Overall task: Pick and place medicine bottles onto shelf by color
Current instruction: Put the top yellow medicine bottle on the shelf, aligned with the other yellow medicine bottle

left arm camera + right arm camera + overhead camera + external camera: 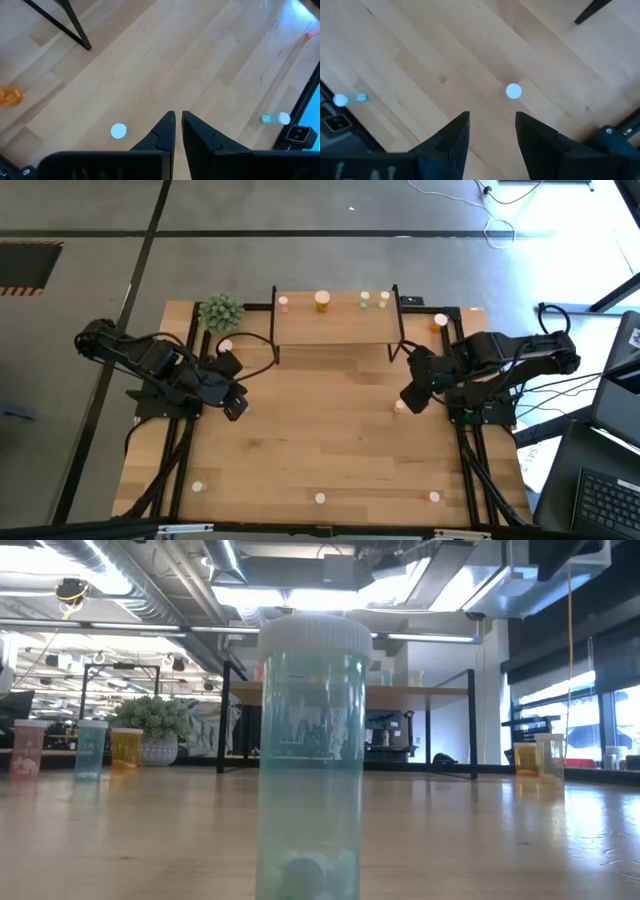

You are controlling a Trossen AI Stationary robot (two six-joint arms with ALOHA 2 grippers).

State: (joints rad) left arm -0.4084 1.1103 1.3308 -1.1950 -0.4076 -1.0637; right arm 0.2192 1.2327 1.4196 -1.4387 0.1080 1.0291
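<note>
I have the right gripper (pixel 407 402) hanging over the right side of the big wooden table (pixel 330 440), with its two dark fingers (pixel 451 140) partly open and nothing between them. Just ahead of it, in the right wrist view, stands a tiny round bottle with a pale cap (pixel 513 91), seen from the top, so I cannot tell its body colour. I think this is the one to pick next. It looks very light and made of hard, smooth plastic, so it could tip over or slip. I would take hold of it low on the round body, under the cap, with one finger on each side, and squeeze gently. A see-through blue-green bottle with a white ribbed cap and small pills at the bottom (pixel 310 755) stands right by the near edge of the table. The low light-wood shelf on a thin black frame (pixel 335 330) stands at the far edge, with a few bottles already on top: a pink one (pixel 283 303), a bigger orange one (pixel 322 301) and pale green ones (pixel 365 299). The left gripper (pixel 237 404) waits over the left side, its fingers nearly shut and holding nothing.
</note>
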